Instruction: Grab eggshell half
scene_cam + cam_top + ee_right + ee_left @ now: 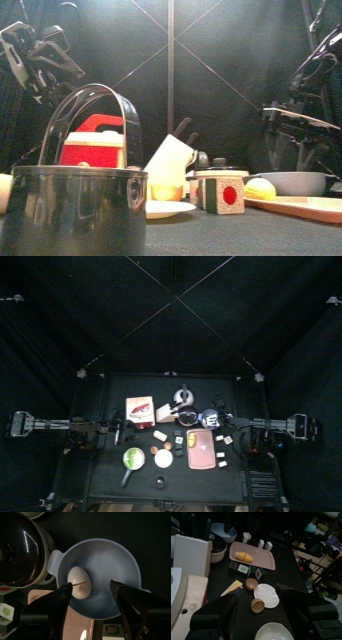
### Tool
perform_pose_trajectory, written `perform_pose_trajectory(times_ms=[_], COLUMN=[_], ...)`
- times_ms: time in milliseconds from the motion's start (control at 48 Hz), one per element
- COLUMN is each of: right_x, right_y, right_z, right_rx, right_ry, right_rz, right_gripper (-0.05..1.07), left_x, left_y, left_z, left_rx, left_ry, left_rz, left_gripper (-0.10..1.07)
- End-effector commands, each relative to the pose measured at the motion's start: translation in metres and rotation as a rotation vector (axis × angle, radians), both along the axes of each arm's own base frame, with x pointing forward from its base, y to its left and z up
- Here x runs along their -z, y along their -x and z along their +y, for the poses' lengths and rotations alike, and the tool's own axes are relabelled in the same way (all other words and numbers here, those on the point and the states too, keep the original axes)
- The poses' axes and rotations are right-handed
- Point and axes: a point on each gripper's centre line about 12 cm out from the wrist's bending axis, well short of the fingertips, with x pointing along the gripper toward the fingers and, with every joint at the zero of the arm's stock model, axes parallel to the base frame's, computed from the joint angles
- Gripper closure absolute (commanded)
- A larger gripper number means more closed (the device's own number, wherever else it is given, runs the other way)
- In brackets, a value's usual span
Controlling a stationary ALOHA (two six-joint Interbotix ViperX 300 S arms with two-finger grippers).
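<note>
In the left wrist view two brown eggshell halves lie on the black table. One eggshell half (258, 605) lies with its hollow up at the edge of a white plate (270, 595); the other eggshell half (251, 584) is just beyond it. My left gripper (256, 594) hangs open above them, touching neither. In the front view an eggshell half (167, 191) rests by the plate (167, 209). My right gripper (90, 586) stands open over a blue bowl (117, 564) that holds a whole egg (79, 582).
A pink tray (261, 559) carries a yellow piece (246, 557). Small cubes (243, 568), a cheese wedge (232, 587) and a white pan (274, 632) lie around the plate. A black pot (20, 547) sits beside the blue bowl. A steel pot (74, 210) stands near the front edge.
</note>
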Motion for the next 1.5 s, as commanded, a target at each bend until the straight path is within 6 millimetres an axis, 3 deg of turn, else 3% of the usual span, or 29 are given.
perform_pose_trajectory(times_ms=[0,146,250,354,542,771,875,1479], right_x=[-0.016,-0.040,-0.043,-0.038,-0.036,-0.034,-0.034,-0.032], right_y=[-0.017,-0.057,-0.084,-0.103,-0.125,-0.119,-0.118,-0.109], right_z=[0.004,0.030,0.049,0.052,0.047,0.026,0.030,0.036], right_rx=[-0.067,-0.290,-0.427,-0.487,-0.616,-0.630,-0.680,-0.712], right_ry=[0.036,0.088,0.093,0.113,0.241,0.305,0.315,0.310], right_rz=[-0.089,-0.294,-0.375,-0.371,-0.316,-0.286,-0.305,-0.321], right_gripper=[0.09,0.09,0.09,0.09,0.09,0.09,0.09,0.09], left_x=[-0.006,0.000,0.005,0.011,0.029,0.066,0.075,0.102], left_y=[-0.003,0.000,-0.001,-0.010,-0.047,-0.093,-0.104,-0.120], left_z=[0.001,-0.002,-0.008,-0.023,-0.056,-0.051,-0.047,-0.053], left_rx=[-0.002,0.021,0.084,0.199,0.387,0.336,0.293,0.282], left_ry=[-0.002,-0.021,-0.107,-0.207,-0.323,-0.317,-0.339,-0.370], left_rz=[-0.016,0.000,0.023,0.054,0.129,0.316,0.402,0.534], left_gripper=[0.06,0.06,0.06,0.06,0.06,0.06,0.06,0.11])
